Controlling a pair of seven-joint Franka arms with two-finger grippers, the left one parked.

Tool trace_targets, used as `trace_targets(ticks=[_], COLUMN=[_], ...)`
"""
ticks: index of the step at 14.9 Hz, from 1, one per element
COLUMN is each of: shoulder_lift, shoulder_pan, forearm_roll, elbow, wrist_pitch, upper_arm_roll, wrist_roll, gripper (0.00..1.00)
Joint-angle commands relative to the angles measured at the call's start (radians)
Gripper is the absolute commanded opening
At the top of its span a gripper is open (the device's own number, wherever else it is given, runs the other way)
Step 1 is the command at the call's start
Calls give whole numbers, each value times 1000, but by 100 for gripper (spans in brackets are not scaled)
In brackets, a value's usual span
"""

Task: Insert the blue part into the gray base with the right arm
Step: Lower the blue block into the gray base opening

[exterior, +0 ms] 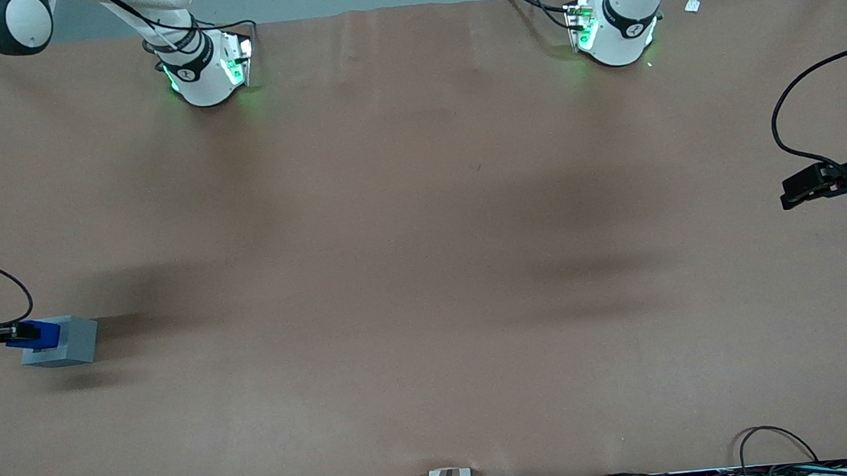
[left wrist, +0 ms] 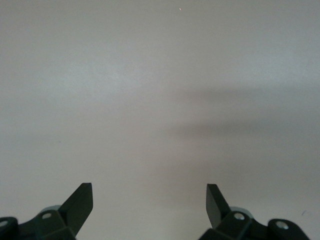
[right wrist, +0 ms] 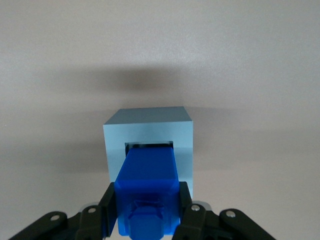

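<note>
The gray base (exterior: 65,342) lies on the brown table at the working arm's end, its socket side turned toward my gripper. The blue part (exterior: 35,334) is held upright, its leading end in the socket. In the right wrist view the blue part (right wrist: 147,187) runs from between my fingers (right wrist: 109,205) into the square socket of the gray base (right wrist: 148,131). My gripper (exterior: 12,333) is shut on the blue part, gripping its two sides at the end outside the base; it shows in the wrist view too (right wrist: 147,207). The part's stub end faces the wrist camera.
The two arm bases (exterior: 205,65) (exterior: 616,25) stand at the table edge farthest from the front camera. The parked arm's gripper (exterior: 810,185) hangs over the table's other end. Cables (exterior: 773,460) lie along the near edge.
</note>
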Motion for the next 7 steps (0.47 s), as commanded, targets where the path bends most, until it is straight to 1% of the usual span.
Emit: trace_targets(ticks=[1, 7], shoulder_lift=[26, 38], shoulder_pan=[-4, -2], forearm_roll=[-16, -7], elbow=[37, 37], wrist_pitch=[-10, 1], upper_arm_roll=[8, 9], wrist_roll=[-9, -3], gripper=[0, 0])
